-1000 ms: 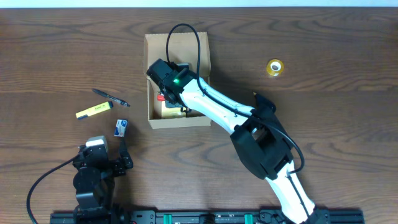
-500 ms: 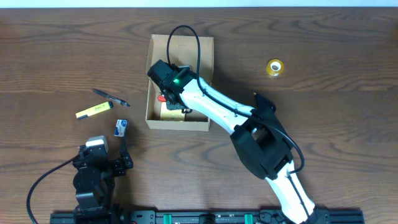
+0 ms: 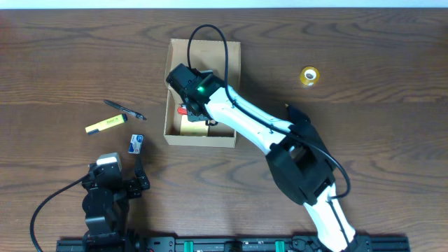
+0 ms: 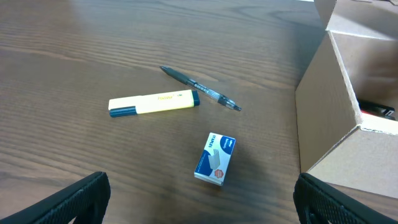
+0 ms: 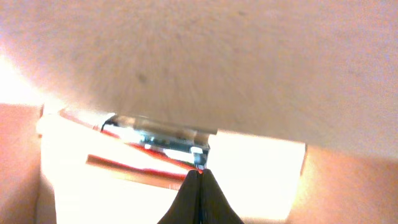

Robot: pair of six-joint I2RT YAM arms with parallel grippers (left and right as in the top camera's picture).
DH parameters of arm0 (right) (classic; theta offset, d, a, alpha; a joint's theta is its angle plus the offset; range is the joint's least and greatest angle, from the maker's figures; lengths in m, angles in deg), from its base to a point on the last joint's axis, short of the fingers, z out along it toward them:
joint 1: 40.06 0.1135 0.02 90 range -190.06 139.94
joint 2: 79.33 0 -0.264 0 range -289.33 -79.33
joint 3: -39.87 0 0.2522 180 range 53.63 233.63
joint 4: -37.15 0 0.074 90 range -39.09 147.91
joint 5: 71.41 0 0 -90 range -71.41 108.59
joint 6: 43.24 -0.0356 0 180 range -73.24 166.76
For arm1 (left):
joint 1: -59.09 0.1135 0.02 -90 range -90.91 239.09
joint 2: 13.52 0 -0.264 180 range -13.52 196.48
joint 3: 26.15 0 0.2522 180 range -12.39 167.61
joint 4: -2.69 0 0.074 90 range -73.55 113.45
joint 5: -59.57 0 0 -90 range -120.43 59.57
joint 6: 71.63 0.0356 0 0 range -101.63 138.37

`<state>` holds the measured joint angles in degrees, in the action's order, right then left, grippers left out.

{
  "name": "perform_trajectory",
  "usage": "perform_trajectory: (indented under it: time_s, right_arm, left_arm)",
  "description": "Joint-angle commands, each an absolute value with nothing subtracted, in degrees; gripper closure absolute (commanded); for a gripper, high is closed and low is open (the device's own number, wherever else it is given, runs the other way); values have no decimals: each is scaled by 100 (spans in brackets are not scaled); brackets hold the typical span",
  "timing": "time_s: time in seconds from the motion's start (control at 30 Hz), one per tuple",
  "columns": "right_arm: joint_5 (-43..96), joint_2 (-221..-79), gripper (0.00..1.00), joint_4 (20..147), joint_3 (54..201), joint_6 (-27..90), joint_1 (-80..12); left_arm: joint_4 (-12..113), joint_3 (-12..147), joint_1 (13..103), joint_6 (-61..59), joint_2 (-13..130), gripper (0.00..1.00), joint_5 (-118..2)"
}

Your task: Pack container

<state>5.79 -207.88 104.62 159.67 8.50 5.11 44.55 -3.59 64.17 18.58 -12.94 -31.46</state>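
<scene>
The tan cardboard container [image 3: 201, 141] lies open at the table's middle, and its side wall shows in the left wrist view [image 4: 326, 118]. My right gripper [image 3: 189, 106] is down inside it, fingers shut together [image 5: 199, 178], tips just at a red and metal item [image 5: 163, 135] lying on the container floor [image 3: 190, 120]. Nothing shows between the fingers. A black pen [image 3: 124, 110], a yellow highlighter [image 3: 106, 124] and a small blue and white box [image 3: 136, 143] lie left of the container. My left gripper [image 4: 205, 208] is open and empty, near the table's front.
A yellow tape roll [image 3: 309, 75] lies at the back right. In the left wrist view the pen [image 4: 199, 88], the highlighter [image 4: 153, 102] and the blue and white box [image 4: 215, 159] lie ahead of the open fingers. The right arm stretches across the container's right side.
The container has shifted and turned slightly to the right with my right gripper inside it. The right arm's elbow has moved a little right. The left arm has not moved.
</scene>
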Motion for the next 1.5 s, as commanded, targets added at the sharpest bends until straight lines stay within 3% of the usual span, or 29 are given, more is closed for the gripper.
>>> perform_trajectory:
  time_s: [0.0,0.83,1.47]
  right_arm:
    - [713,-20508,99,10659,16068,935,465]
    - [1200,-20351,99,11194,16065,935,465]
    - [986,-20602,99,10104,16039,1064,487]
  left_arm:
    - [4453,-455,6393,1860,-1327,5,-3061]
    - [4453,-455,6393,1860,-1327,5,-3061]
    - [4453,-455,6393,1860,-1327,5,-3061]
